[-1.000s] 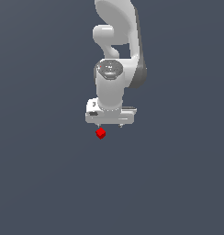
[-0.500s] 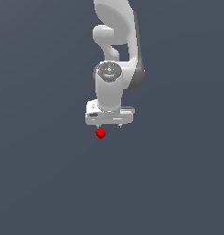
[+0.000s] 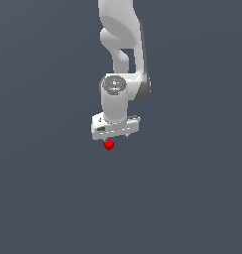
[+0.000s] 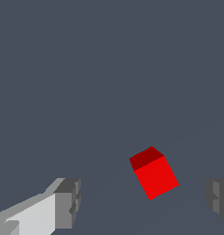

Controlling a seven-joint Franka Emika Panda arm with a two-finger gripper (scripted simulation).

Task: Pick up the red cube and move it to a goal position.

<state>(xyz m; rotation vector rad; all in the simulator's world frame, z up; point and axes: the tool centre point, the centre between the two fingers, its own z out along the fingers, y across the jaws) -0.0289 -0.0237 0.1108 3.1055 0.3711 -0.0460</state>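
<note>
The arm's jaws were spread wide, with the red cube lying in the gap between the two grey fingertips, touching neither. In the exterior view the red cube sat just below the white jaws on the plain grey tabletop

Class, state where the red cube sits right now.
In the exterior view, the red cube sits just below the white gripper; the wrist view shows it between the open fingers, untouched.
</note>
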